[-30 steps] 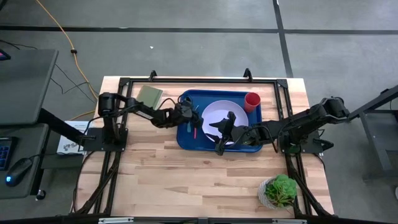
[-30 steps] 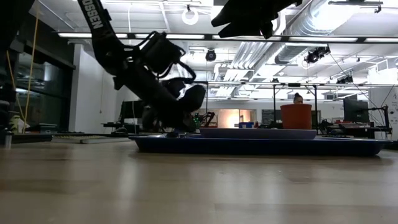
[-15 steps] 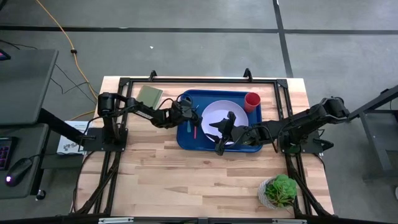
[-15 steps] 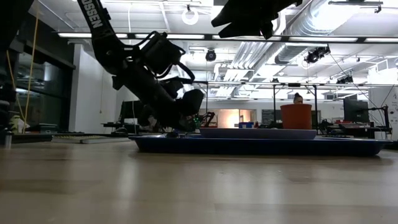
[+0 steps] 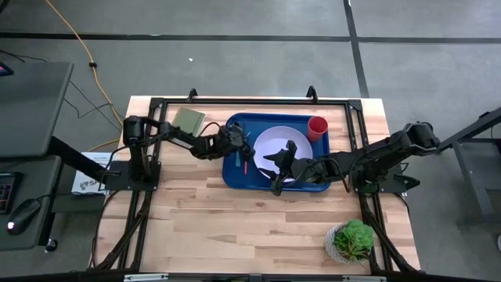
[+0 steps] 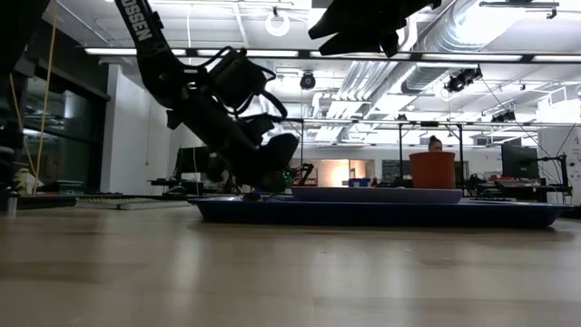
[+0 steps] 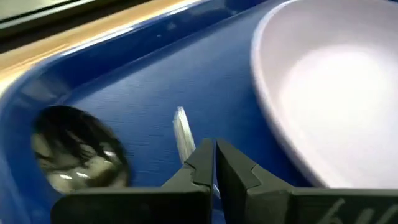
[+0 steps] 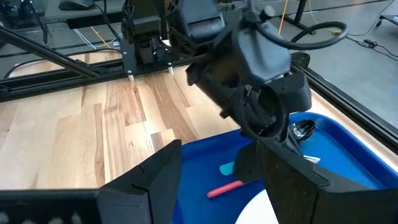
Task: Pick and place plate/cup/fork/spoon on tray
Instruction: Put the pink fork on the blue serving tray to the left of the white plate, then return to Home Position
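High view: we see a light wood table (image 5: pixel 258 227) on a grey floor, w/ the blue tray (image 5: pixel 235 176) near the far middle; the plate (image 5: pixel 270 141) lies in it, red cup (image 5: pixel 317 127) at its far right corner, fork (image 5: pixel 243 164) and spoon (image 5: pixel 237 130) at its left end. Left gripper (image 5: pixel 239 141) sits over that left end, fingers pinched together on nothing; right gripper (image 5: pixel 275 168) hangs over the plate's near edge, fingers half open, empty. An olive rectangle (image 5: pixel 188 120) lies left of the tray, a potted plant (image 5: pixel 352 240) at the near right corner. Low view: tray rim (image 6: pixel 381 213), cup behind, lit open room w/ ceiling ducts, a person far back. Left wrist view: closed tips above fork tines (image 7: pixel 182 132), spoon bowl (image 7: pixel 78 155) beside, plate right there. Right wrist view: wood planks, fork handle (image 8: pixel 225 188) on blue.
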